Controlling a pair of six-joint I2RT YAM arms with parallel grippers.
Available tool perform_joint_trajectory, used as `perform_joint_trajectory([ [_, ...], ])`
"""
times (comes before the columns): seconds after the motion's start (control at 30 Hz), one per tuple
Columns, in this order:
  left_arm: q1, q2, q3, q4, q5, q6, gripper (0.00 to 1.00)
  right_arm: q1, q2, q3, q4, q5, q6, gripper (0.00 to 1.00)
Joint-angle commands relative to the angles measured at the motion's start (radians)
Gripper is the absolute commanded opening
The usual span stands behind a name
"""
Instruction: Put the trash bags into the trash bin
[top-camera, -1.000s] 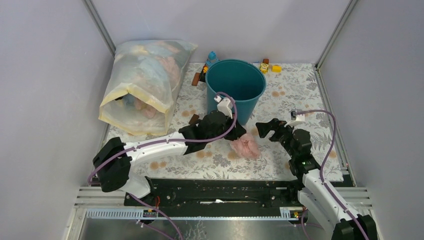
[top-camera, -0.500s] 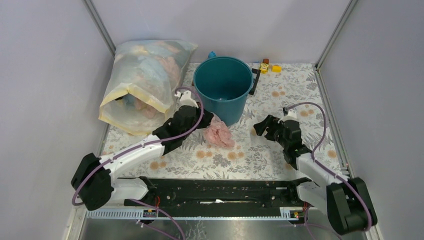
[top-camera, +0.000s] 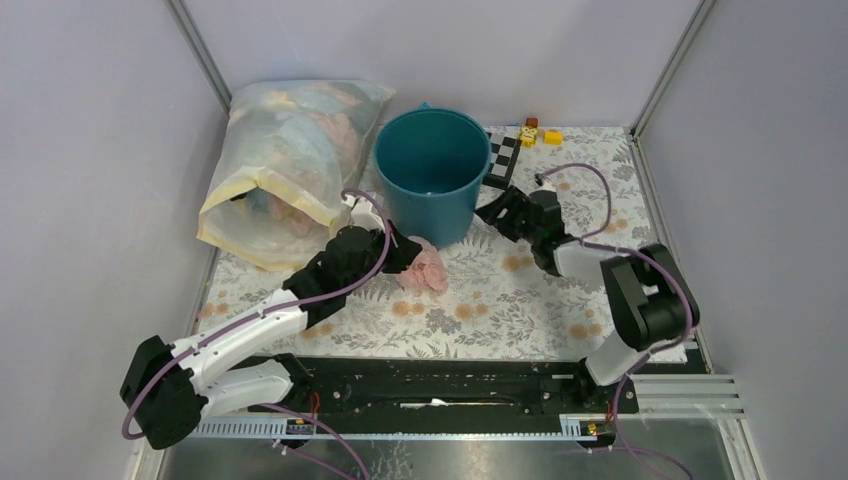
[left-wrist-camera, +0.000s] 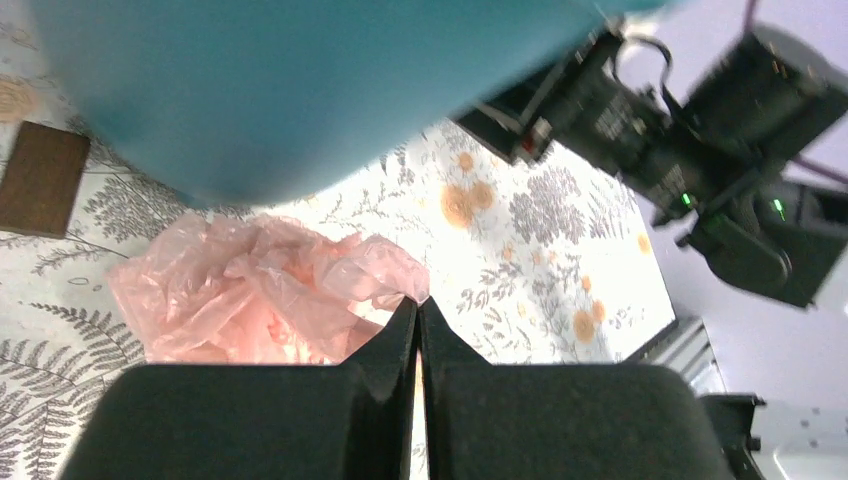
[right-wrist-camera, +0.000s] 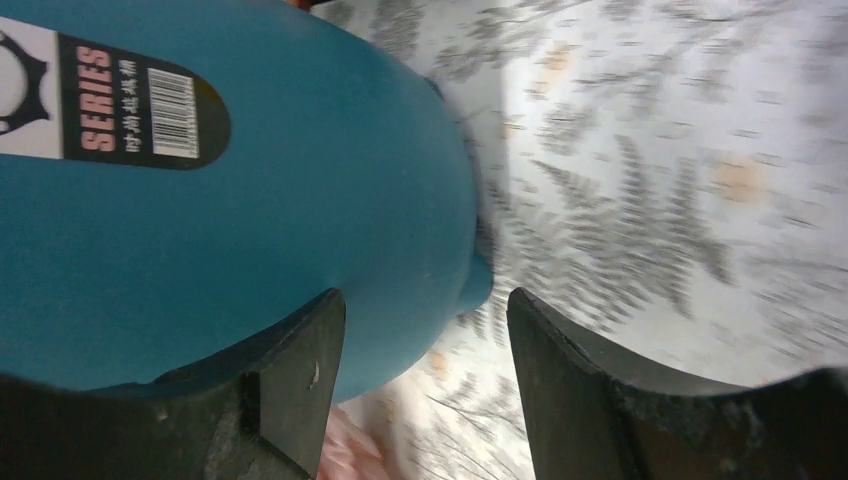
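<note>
Top view: teal trash bin (top-camera: 440, 222) stands upright at rear centre of the floral-covered worktop (top-camera: 500, 300), mouth open upward. One crumpled pale pink trash bag (top-camera: 426, 270) hangs from the left tool just in front of the bin's base, outside it. Left tool (top-camera: 406, 254) is raised above the worktop at the bag's left edge. In its wrist view the two fingers are pressed together, and a fold of pink film reaches right up to the tips and looks pinched there. A brown block (left-wrist-camera: 40, 180) lies flat to the left of the bag. Right tool (top-camera: 497, 212) is just beside the bin's right wall. In its wrist view the jaws stand moderately wide, with the bin's lower side filling the view beyond the gap. Contact with the wall cannot be judged. Label (right-wrist-camera: 110, 100) on the bin wall: black oval, the word "SERIES" in pink, a barcode, and a line of small characters too fine to read. A white part with a black emblem is cut off by the frame edge. Large clear sack (top-camera: 290, 165) with yellowish edges, stuffed with bags, lies left of the bin. A checkered strip (top-camera: 503, 155) and small yellow blocks (top-camera: 553, 137) lie at rear right.
</note>
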Motion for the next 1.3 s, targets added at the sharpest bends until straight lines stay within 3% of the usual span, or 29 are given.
perform_joint_trajectory([
  [0.0,0.002,-0.046,-0.014,0.022,0.095,0.051,0.01,0.103,0.098,0.162,0.093,-0.034,0.034,0.67],
  [0.13,0.002,-0.055,-0.007,-0.018,0.094,0.071,0.01,0.141,0.082,0.154,0.089,-0.006,0.024,0.68],
  [0.27,0.002,-0.030,0.004,-0.006,0.173,0.079,0.01,0.140,-0.061,0.069,0.034,0.014,-0.065,0.70],
  [0.53,0.001,0.072,0.045,0.042,0.310,0.050,0.02,0.153,-0.387,-0.152,-0.084,-0.151,-0.262,0.69],
  [0.73,0.001,0.041,0.057,0.031,0.295,-0.007,0.04,0.281,-0.520,-0.237,-0.167,-0.123,-0.310,0.68],
  [0.9,0.002,0.001,0.043,0.017,0.288,-0.060,0.05,0.396,-0.498,-0.269,-0.141,-0.007,-0.329,0.74],
  [1.1,0.001,-0.039,0.036,-0.011,0.288,-0.079,0.06,0.572,-0.331,-0.223,-0.068,0.137,-0.388,0.81],
  [1.2,0.001,-0.063,0.030,-0.033,0.274,-0.077,0.06,0.591,-0.236,-0.192,-0.041,0.197,-0.389,0.74],
  [1.27,0.002,-0.081,0.032,-0.056,0.257,-0.067,0.06,0.592,-0.207,-0.185,-0.039,0.235,-0.370,0.49],
])
